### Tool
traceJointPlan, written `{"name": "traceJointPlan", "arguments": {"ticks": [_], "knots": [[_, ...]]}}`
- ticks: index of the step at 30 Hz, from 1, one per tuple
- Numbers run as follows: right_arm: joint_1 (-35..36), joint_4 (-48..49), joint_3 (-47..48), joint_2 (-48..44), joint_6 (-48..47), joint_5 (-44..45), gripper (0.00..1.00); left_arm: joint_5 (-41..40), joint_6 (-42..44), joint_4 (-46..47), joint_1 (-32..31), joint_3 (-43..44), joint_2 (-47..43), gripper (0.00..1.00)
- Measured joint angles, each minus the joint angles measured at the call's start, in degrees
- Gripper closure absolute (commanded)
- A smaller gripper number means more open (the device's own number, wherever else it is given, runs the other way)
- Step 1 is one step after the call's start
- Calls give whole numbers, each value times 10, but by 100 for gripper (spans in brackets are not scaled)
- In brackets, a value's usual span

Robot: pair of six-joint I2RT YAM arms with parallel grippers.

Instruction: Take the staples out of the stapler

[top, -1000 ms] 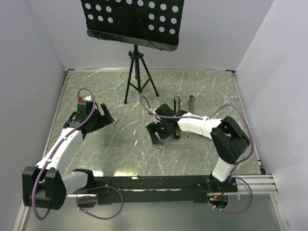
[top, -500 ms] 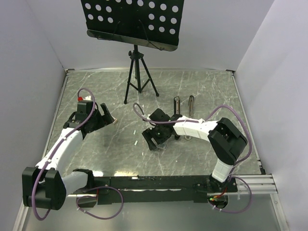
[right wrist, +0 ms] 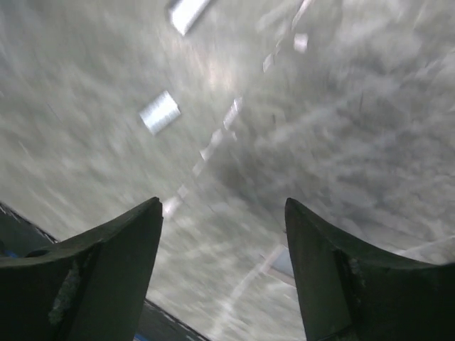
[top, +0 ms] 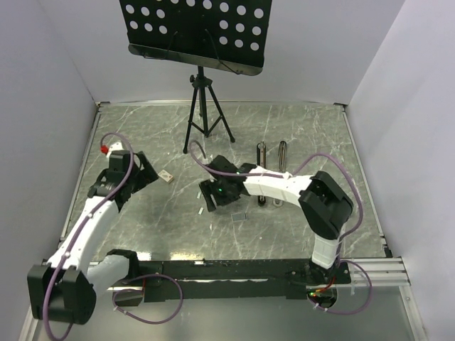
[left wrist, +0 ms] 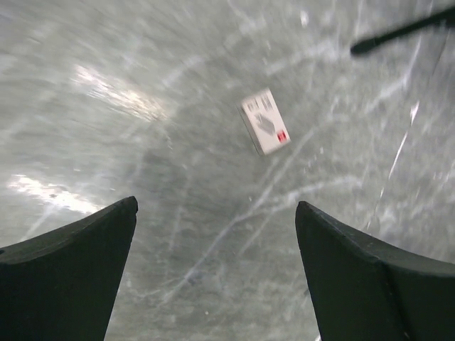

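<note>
- Stapler point(top: 283, 150): two slim dark bars side by side, desk point(top: 320, 135) centre-right, middles hidden under right forearm.
- Staples point(top: 167, 176): tan block, flat on desk, well apart from stapler.
- Left pincer point(top: 147, 170): near staples, spread, empty.
- Right pincer point(top: 212, 195): spread, empty, low over loose silvery bits point(right wrist: 160, 112).
- Risk: low sweep likely scatters bits; forearm may nudge stapler.

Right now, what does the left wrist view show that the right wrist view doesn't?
Only the left wrist view shows the staples block, pale with a red mark. It lies on the table ahead of the open left gripper. A black tripod leg shows at the top right. Only the right wrist view shows two small silvery strips on the table beyond the open right gripper. Both show the grey marbled table, with nothing between the jaws.
</note>
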Motion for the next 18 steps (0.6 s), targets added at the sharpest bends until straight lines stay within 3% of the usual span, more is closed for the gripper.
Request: {"name": "traceJointPlan", "arguments": {"ticks": [9, 18], "knots": [[77, -105, 200, 118, 216, 149, 29, -123, -24, -7, 0, 0, -118, 3], [103, -200, 275, 166, 351, 224, 34, -154, -30, -8, 0, 0, -149, 3]]}}
